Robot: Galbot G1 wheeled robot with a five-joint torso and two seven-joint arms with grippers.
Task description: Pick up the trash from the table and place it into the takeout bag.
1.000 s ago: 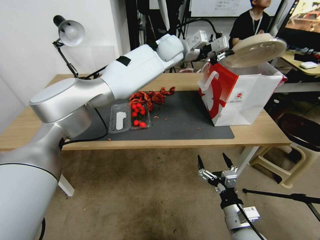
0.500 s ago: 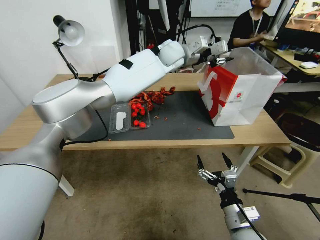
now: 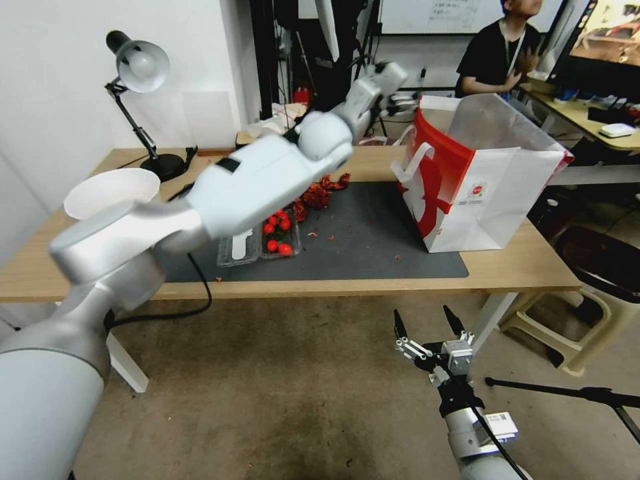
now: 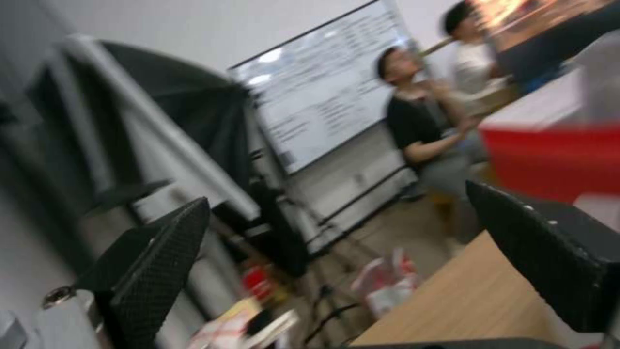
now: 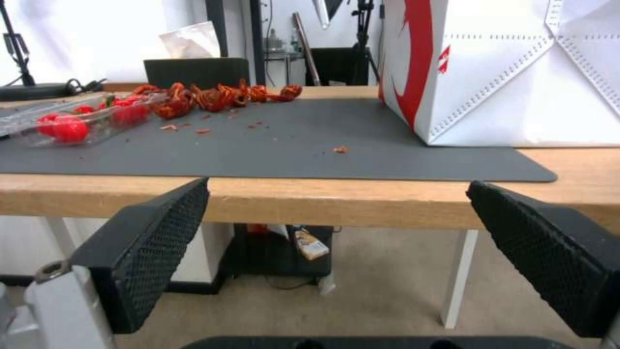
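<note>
Trash (image 3: 319, 193), the red peel scraps, is lying mid-table (image 3: 513, 270) on the mat, left of the takeout bag (image 3: 497, 190), strung out far-right to near-left. The left gripper (image 3: 400, 100), spread and empty, is hanging beyond the bag's far-left corner, nearer the scraps than the right gripper (image 3: 430, 323), spread below the near edge. Since a second ago the beige bowl has gone from over the bag, and the left arm is swinging away leftward.

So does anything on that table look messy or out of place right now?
Yes: small red crumbs are scattered over the dark mat, beside a heap of red scraps. The takeout bag leans a little rather than standing square.
</note>
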